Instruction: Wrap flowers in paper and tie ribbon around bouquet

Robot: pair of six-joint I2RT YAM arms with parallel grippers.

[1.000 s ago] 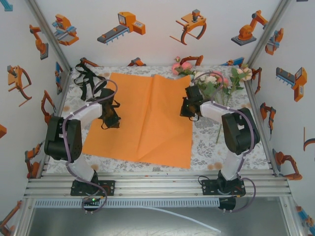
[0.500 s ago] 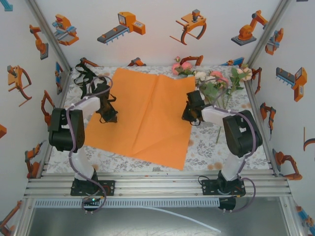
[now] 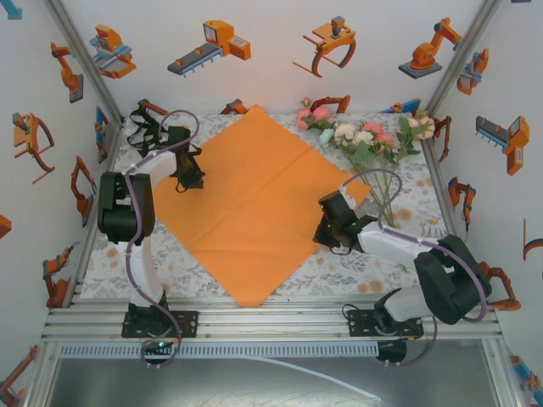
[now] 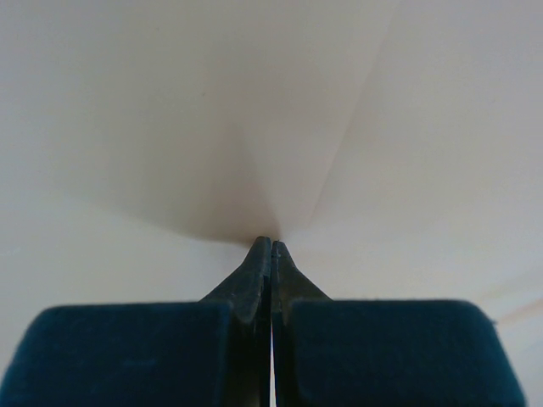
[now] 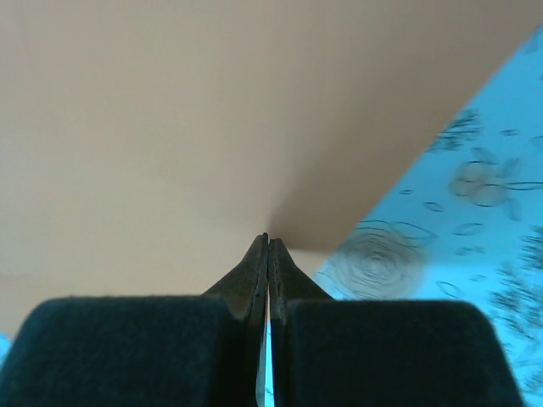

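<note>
The paper (image 3: 254, 212) lies cornerwise on the worktop (image 3: 339, 275). My left hand (image 4: 271, 244) presses down just inside its upper-left edge, my right hand (image 5: 268, 239) just inside its lower-right edge. The flowers (image 3: 365, 140) lie beyond my right hand, the ribbon (image 3: 146, 136) far left.

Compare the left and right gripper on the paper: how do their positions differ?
Left gripper presses down on the paper inside its far-left edge, by the ribbon; right gripper presses just inside its near-right edge, near the flowers. Left gripper sits farther back on the table than the right gripper. Both are shut on top of the paper.
</note>
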